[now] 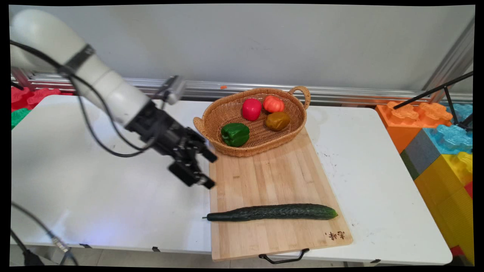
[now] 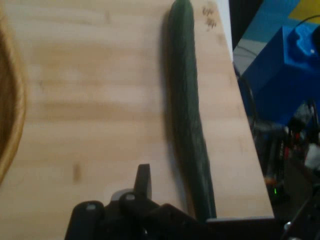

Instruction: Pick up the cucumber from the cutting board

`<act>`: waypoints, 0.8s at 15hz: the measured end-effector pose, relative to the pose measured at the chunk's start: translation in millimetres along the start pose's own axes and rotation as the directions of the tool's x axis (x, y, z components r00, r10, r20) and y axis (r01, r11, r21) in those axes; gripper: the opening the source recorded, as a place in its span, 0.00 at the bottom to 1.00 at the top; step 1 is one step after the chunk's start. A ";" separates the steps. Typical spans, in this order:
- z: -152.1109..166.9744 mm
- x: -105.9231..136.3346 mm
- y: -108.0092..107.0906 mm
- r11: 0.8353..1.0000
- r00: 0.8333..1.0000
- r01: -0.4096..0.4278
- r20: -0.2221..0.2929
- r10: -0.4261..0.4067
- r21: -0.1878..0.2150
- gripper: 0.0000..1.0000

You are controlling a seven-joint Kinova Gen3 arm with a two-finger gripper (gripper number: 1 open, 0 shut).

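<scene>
Cucumber (image 1: 272, 212) was seen lying lengthwise across the cutting board (image 1: 272, 177) near its front edge, while the tool (image 1: 210, 171) was held wide and empty above the board's left edge.

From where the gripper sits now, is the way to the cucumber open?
Probably yes. The gripper hangs open above the left edge of the cutting board, and the cucumber lies alone on the board's near part with bare wood between. The basket stands behind, out of the way.

I see a dark green cucumber (image 1: 272, 212) on my pale striped wooden board (image 1: 272, 177); red, orange, and olive-brown produce and a green pepper sit in the tan woven basket (image 1: 227, 111).
</scene>
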 end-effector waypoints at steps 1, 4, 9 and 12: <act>10.3 7.1 0.1 1.000 1.000 -0.006 -0.008 0.006 -0.006 1.00; 46.7 22.5 2.0 0.999 0.999 -0.040 -0.012 0.040 -0.018 1.00; 102.5 29.4 7.7 0.996 0.996 -0.085 0.018 0.086 -0.028 1.00; 129.4 30.9 8.9 0.994 0.994 -0.105 0.038 0.105 -0.010 1.00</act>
